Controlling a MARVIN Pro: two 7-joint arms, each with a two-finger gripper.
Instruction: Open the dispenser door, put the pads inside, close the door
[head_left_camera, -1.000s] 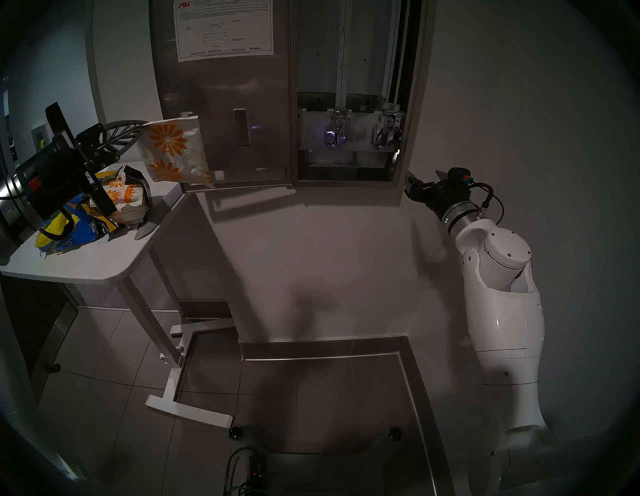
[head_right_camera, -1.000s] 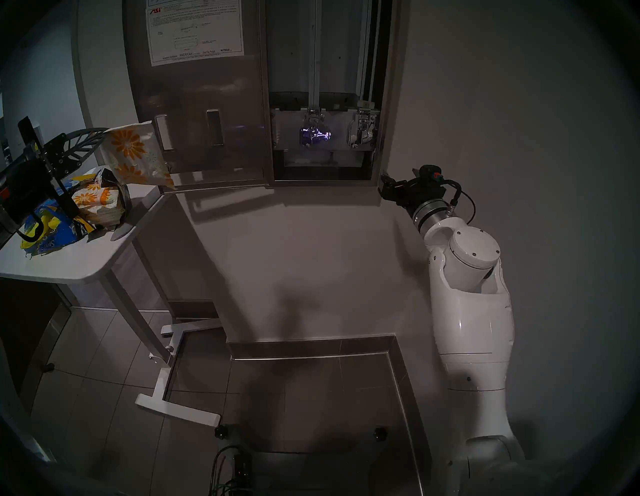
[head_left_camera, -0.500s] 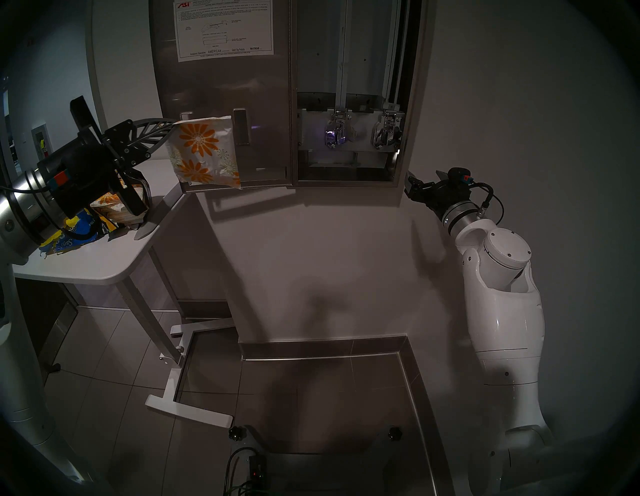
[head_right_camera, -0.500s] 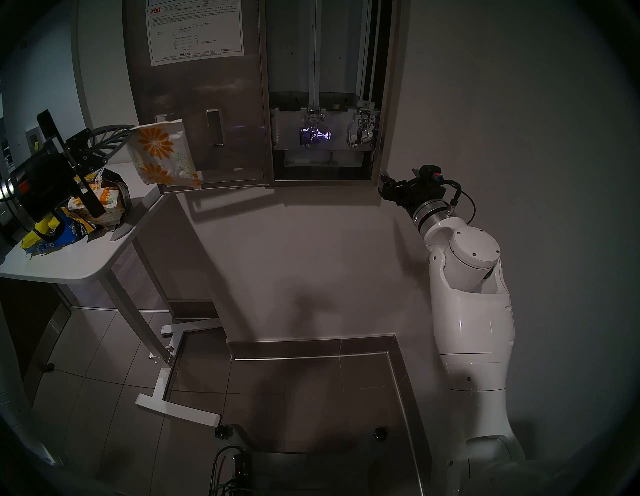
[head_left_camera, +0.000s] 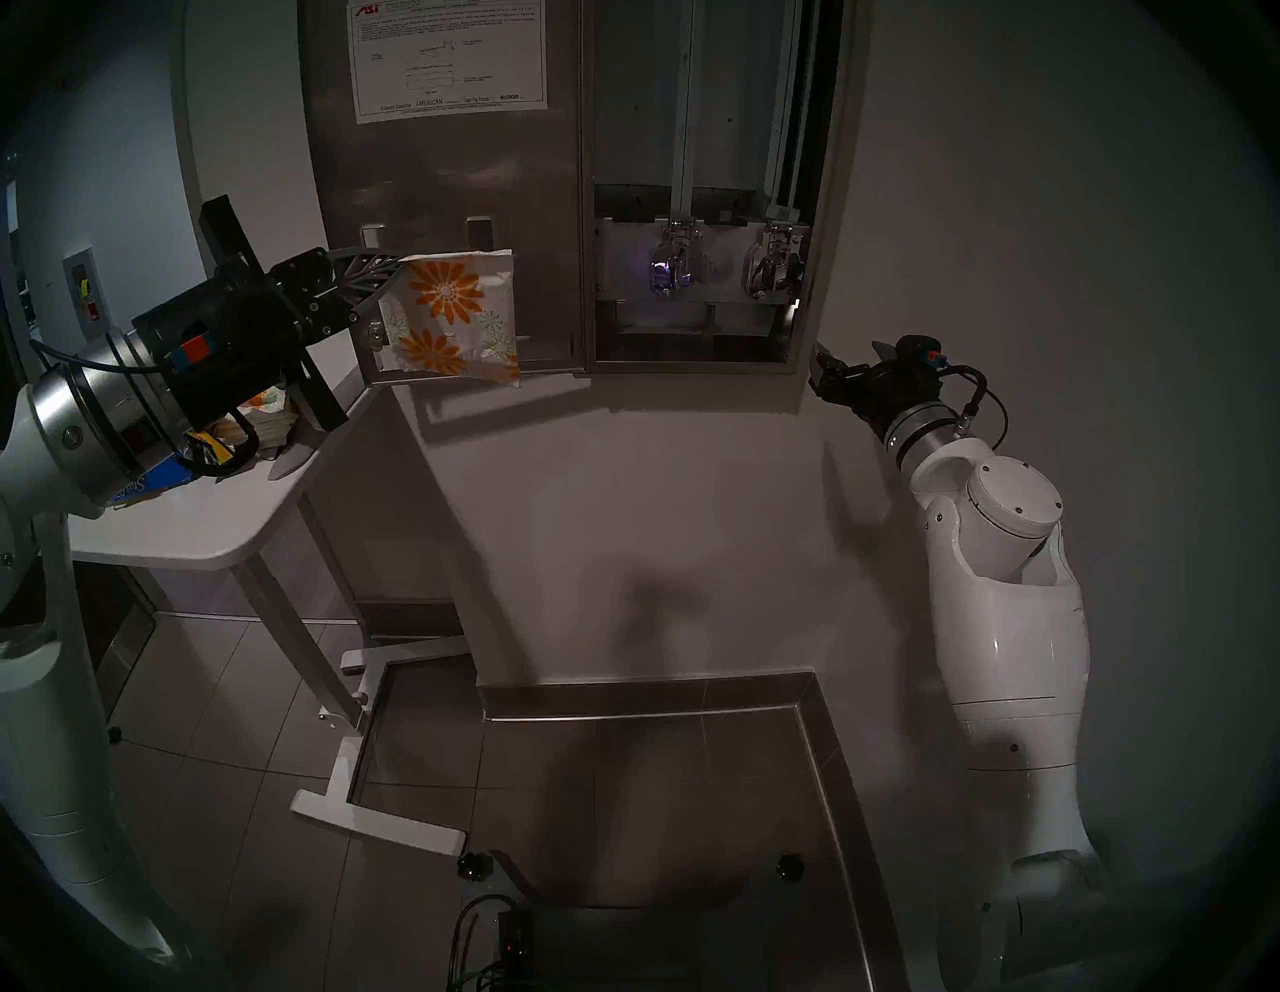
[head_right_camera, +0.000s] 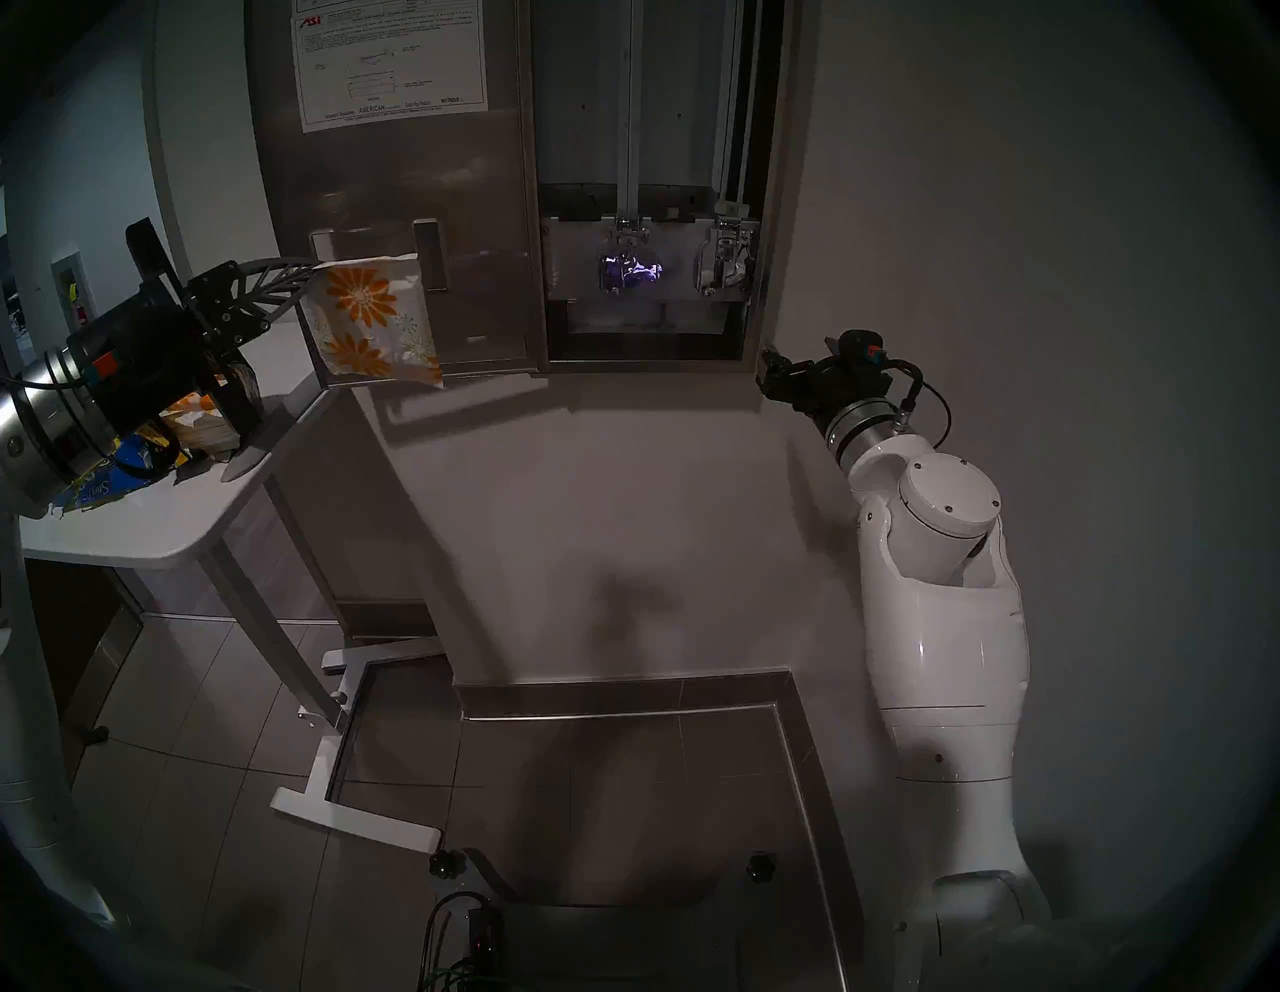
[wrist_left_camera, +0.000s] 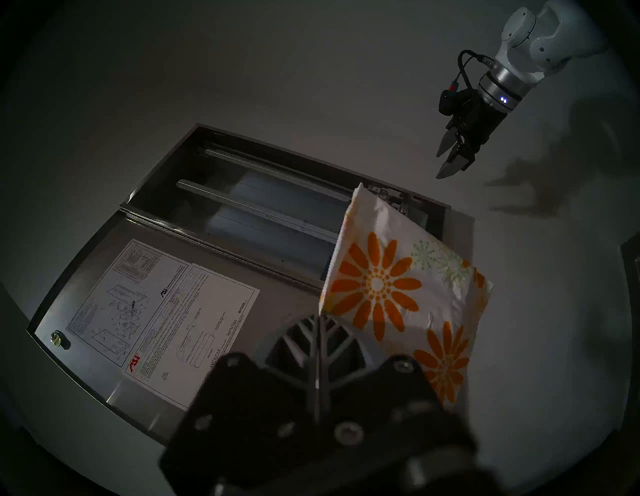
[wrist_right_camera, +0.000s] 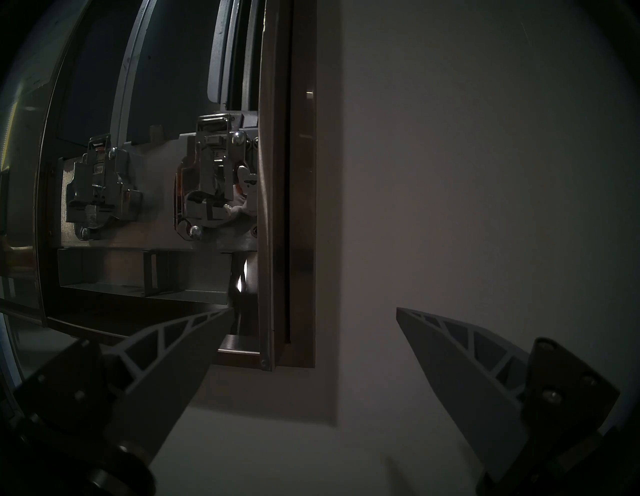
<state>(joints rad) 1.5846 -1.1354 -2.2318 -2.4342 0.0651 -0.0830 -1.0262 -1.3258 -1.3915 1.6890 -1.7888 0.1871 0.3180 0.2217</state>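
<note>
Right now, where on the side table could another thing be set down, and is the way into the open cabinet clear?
The table is bare along its near rounded edge; its far end is crowded with the pad stack and torn bag. The cabinet is unobstructed above its two levers. The left gripper holds a flowered pad before the open door.
</note>
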